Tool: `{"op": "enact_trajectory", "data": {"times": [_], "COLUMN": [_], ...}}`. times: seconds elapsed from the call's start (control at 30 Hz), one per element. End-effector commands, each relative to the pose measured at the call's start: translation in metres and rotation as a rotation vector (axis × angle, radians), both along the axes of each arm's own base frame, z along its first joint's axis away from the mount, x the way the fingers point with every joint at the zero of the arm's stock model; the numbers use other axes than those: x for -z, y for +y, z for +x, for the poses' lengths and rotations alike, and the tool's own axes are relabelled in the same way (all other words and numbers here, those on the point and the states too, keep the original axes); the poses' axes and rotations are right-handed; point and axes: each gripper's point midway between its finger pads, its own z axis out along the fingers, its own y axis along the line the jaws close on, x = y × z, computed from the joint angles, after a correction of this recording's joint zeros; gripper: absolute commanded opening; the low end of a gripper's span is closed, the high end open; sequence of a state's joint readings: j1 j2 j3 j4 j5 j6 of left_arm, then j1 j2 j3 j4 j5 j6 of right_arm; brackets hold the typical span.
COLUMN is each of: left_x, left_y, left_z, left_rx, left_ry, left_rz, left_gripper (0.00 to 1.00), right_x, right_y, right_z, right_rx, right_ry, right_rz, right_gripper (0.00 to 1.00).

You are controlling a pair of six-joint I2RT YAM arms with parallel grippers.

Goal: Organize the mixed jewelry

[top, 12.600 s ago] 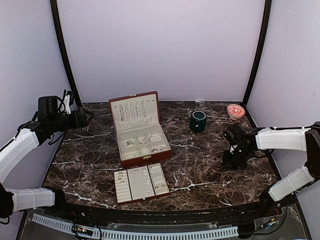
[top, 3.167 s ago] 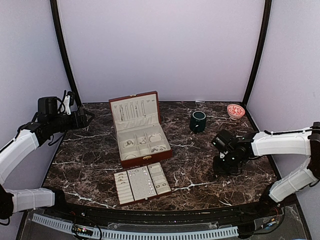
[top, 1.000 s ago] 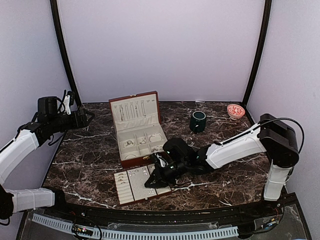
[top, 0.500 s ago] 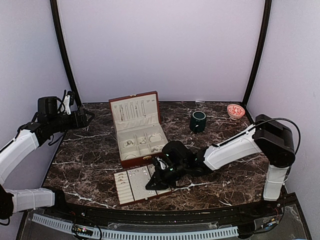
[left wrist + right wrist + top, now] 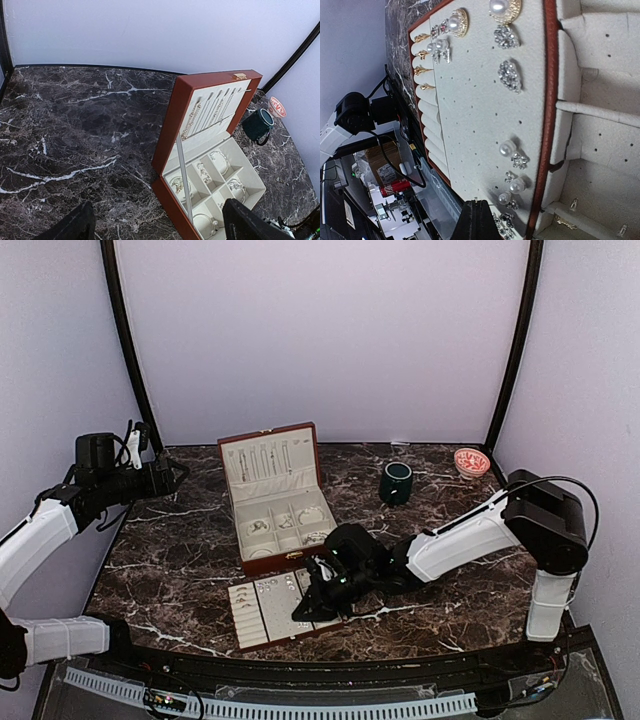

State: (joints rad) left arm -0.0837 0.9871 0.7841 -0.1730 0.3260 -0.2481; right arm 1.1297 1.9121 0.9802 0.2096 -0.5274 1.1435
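L hand (image 5: 168, 477) far left, high over worktop (image 5: 170, 560): fingers spread wide, holding nothing. Box (image 5: 290, 562) centre, lid up: chains hung in lid, pcs in compartments. Tray (image 5: 245, 625) just in front of box holds mixed jewelry (image 5: 510, 75): rings in rolls, earrings on pad. R hand (image 5: 479, 220) pinched shut, nothing seen in it, tip low over earring pad; contact unclear. Looks mostly sorted; remainder unclear. Mug (image 5: 396, 482), pink bowl (image 5: 471, 461) to the right, contents not visible. No legible brand/writing.

The reddish-brown box (image 5: 172, 131) sits open on the dark marble table (image 5: 75, 125), its lid upright with thin chains (image 5: 210, 107) on the cream lining. In the compartments lie silvery pieces (image 5: 218, 161). The dark green mug (image 5: 257, 125) stands just right of the box, the pink bowl (image 5: 276, 106) beyond it. The left gripper (image 5: 157, 212) is spread wide, its dark fingers (image 5: 72, 227) at the near edge.
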Motion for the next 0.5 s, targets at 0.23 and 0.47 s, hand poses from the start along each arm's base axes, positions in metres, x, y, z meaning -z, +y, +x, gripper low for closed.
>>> {"op": "enact_trajectory", "data": {"times": [0.23,0.47], "left_x": [-0.004,-0.004], "left_y": [-0.0041,-0.0039], "left_z": [-0.0028,-0.0027], "left_rx": [0.018,0.018], "left_ry": [-0.023,-0.023], "left_rz": [-0.008,-0.008], "left_gripper": [0.91,0.91], "right_x": [0.006,0.0088], "right_y": [0.0004,-0.0008], "right_z": [-0.0052,-0.0064], "right_rx": [-0.004,-0.002], "right_ry": [0.018,0.027], "right_rz": [0.003,0.003], "right_gripper": [0.0,0.0]}}
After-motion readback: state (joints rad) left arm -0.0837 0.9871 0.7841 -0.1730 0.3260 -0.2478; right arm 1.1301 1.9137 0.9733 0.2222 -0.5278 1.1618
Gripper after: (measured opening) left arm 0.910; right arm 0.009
